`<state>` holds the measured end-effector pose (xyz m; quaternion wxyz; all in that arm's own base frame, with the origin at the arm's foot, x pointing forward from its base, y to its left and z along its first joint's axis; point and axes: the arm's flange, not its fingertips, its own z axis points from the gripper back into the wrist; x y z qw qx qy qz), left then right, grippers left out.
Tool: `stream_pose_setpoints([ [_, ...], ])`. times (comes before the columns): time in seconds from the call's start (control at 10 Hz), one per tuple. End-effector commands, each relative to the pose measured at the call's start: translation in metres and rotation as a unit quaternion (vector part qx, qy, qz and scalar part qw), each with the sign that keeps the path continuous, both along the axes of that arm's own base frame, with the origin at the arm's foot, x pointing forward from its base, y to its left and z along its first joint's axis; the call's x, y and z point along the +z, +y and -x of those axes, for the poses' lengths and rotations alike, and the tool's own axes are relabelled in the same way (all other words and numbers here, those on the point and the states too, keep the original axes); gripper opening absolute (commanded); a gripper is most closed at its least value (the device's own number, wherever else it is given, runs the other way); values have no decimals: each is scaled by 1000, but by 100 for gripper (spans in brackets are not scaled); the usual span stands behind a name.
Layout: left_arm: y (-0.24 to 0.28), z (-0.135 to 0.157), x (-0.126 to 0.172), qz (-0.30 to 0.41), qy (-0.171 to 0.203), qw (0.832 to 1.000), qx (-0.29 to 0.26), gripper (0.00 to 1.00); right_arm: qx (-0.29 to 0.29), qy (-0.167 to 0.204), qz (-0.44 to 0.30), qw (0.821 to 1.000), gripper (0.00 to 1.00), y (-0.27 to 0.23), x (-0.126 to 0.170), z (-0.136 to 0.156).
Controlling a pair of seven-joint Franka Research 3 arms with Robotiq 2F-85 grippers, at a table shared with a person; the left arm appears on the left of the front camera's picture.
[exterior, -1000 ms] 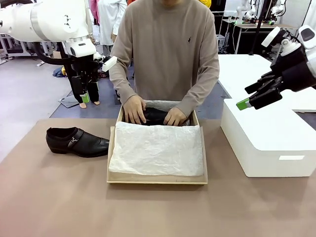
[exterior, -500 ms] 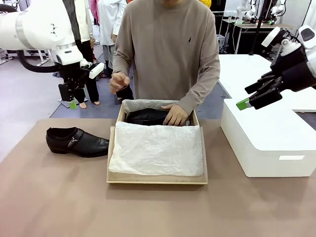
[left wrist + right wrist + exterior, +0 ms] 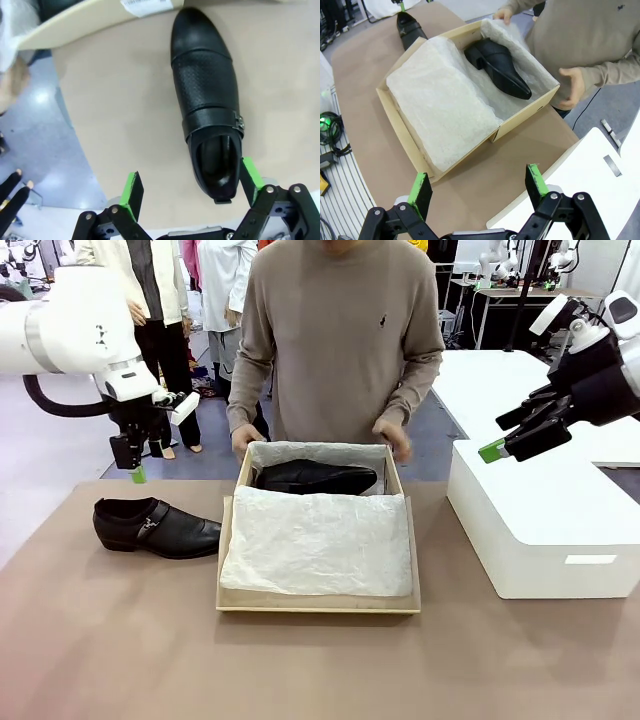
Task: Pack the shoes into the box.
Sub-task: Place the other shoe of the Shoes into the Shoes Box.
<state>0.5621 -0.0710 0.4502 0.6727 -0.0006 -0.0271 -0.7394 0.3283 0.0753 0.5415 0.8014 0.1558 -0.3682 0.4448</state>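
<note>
- At the middle of the table [image 3: 120,640], toward its far edge, the box [image 3: 318,606] stands open with white tissue paper [image 3: 315,540] spread over its near part.
- One shoe [image 3: 315,477] lies on its side in the far part of the box, on the tissue and along the far wall.
- Change: a second ago both of the person's hands [image 3: 245,440] were down on that shoe. Now they are lifted clear and hover at the box's two far corners.
- Judgement: the first shoe is placed and let go, so half the packing looks done.
- The second shoe [image 3: 155,527] sits upright on the table toward the left edge, with its toe just beside the box's left wall and its buckle facing the robot.
- Change: the left gripper [image 3: 135,468] has swung away from the box toward the table's left side and dropped lower.
- In the left wrist view its jaws stand wide apart and empty above the heel end of the second shoe, not touching it.
- The right gripper [image 3: 503,436] has not moved. It hangs empty with its jaws apart over the white block [image 3: 540,530] at the right edge.
- Judgement: the second shoe is next, and the left arm seems to be lining up on it.
- Risk: the glossy leather may slip between the pads.
</note>
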Motion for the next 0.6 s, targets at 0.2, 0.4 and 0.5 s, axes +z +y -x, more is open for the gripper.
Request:
stream_pose_setpoints([
  [0.2, 29, -2, -10, 11, 27, 999, -22, 100, 3, 0, -7, 1000, 100, 0, 0, -1],
  [0.4, 37, -2, -14, 16, 25, 1000, 10, 100, 3, 0, -7, 1000, 100, 0, 0, -1],
  [0.5, 37, -4, -15, 16, 21, 1000, 15, 100, 3, 0, -7, 1000, 100, 0, 0, -1],
])
